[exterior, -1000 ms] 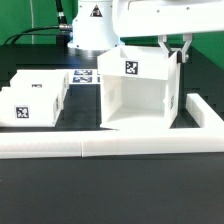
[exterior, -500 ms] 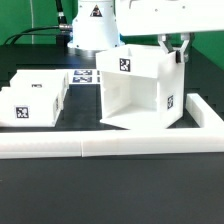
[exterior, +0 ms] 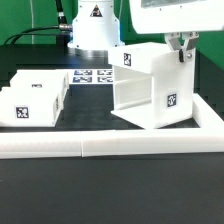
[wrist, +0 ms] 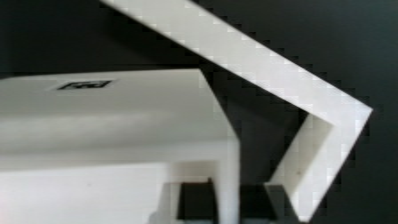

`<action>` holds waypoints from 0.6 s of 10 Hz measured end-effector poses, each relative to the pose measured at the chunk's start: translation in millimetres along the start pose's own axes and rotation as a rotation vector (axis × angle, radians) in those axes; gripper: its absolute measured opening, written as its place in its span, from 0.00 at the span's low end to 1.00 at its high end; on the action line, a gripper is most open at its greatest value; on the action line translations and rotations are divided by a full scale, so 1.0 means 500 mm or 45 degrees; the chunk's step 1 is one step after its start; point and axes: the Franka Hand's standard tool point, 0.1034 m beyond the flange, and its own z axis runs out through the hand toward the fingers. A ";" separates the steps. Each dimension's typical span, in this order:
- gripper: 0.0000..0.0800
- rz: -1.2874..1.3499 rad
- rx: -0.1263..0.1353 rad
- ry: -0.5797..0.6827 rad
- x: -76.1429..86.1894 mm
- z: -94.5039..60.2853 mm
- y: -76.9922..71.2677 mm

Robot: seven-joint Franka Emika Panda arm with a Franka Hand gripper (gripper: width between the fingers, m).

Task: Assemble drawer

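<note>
The white cube-shaped housing [exterior: 150, 90] stands on the dark table at the exterior view's right, its open side facing the exterior view's left and tagged walls showing. My gripper [exterior: 182, 52] is at its upper right corner, shut on the top edge of a wall. In the wrist view the thin wall [wrist: 224, 170] runs between my dark fingers [wrist: 191, 202], with my gripper [wrist: 226, 202] closed on it beside the housing's tagged face [wrist: 107, 130]. Two shallow trays [exterior: 42, 86] [exterior: 22, 108] lie at the exterior view's left.
The long low white border bar [exterior: 100, 147] runs along the front and up the exterior view's right side, close to the housing; it also shows in the wrist view [wrist: 285, 80]. The marker board [exterior: 95, 76] lies behind. The arm's base [exterior: 95, 25] stands at the back.
The housing has turned in my grip, its open side swinging toward the exterior view's left, and it has shifted to the right, nearer the border bar. The trays have not moved.
</note>
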 end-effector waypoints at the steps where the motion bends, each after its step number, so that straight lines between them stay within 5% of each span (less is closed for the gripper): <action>1: 0.05 0.154 0.001 -0.016 -0.001 0.007 -0.001; 6: 0.05 0.488 0.010 -0.055 -0.011 0.007 -0.004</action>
